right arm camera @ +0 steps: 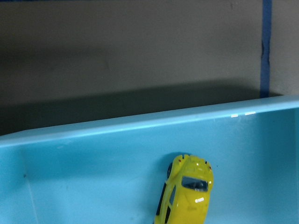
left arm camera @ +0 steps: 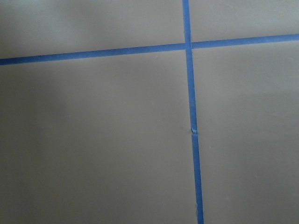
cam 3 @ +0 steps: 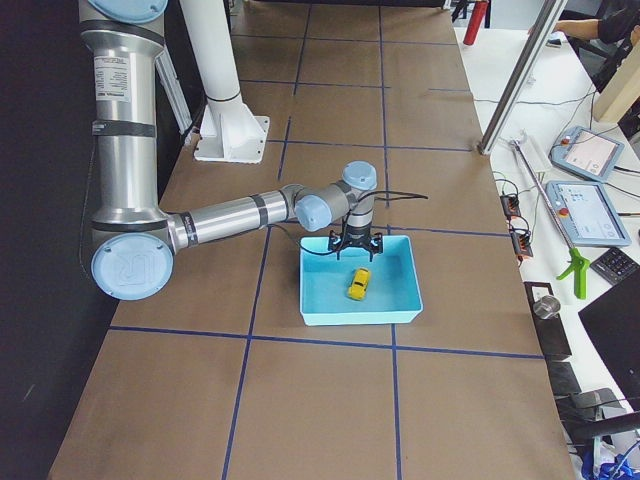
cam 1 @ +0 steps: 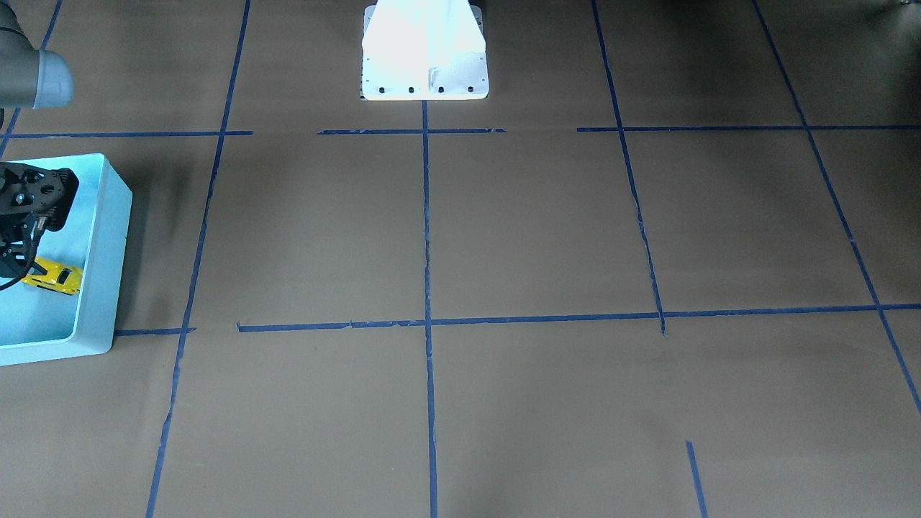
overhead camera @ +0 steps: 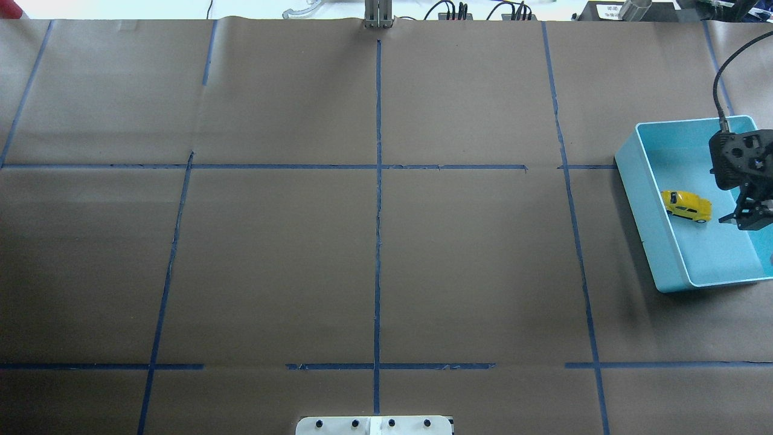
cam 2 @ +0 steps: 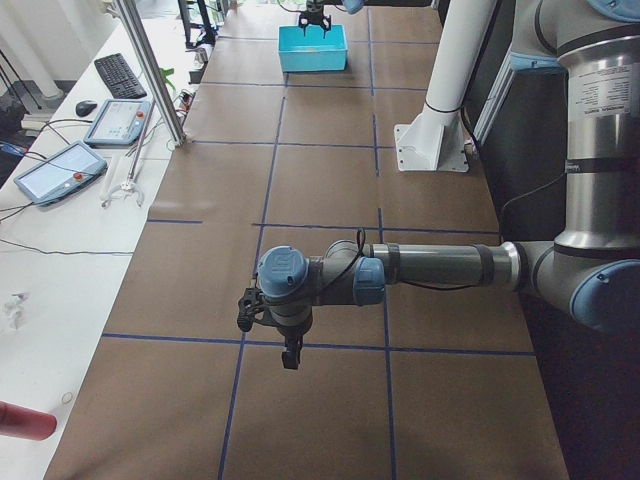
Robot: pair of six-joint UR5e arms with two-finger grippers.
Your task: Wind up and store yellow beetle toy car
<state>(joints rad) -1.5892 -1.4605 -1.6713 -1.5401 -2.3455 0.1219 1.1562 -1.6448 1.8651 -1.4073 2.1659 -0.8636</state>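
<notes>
Nearest in the view from the counter's left end, lower middle, the left claw [cam 2: 290, 358] hangs well above bare brown counter [cam 2: 330, 180]. I cannot tell whether it is released or clenched. I judge it is parked there to stay clear of the work.

Far off, at that view's top, sits the light blue bin [cam 2: 312, 52]. At the overhead view's right edge, the yellow beetle toy car [overhead camera: 686, 206] lies loose on the bin floor, near the bin's left wall. The right claw [overhead camera: 746, 223] hovers just beside it, released and empty, so storing looks done to me.

Blue tape lines [overhead camera: 378, 241] cross the counter. Only the bin walls hem the right claw in.
</notes>
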